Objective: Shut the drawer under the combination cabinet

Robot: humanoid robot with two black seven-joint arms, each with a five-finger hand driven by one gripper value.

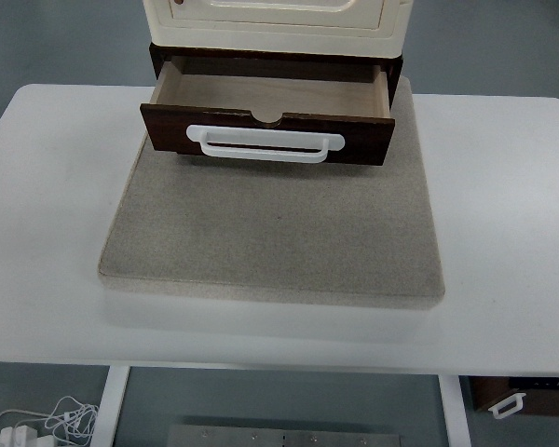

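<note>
A cream combination cabinet [275, 20] stands at the far middle of the table on a dark brown base. Its dark brown drawer [267, 133] is pulled out toward me, and the pale wooden inside [270, 93] holds nothing I can see. A white bar handle [265, 142] runs across the drawer front. Neither of my hands nor arms shows anywhere in the head view.
The cabinet rests on a grey-beige mat [275, 228] laid on the white table [503, 214]. Below the table's near edge lie white cables [47, 421] on the floor at left and a brown box with a white handle [517, 398] at right.
</note>
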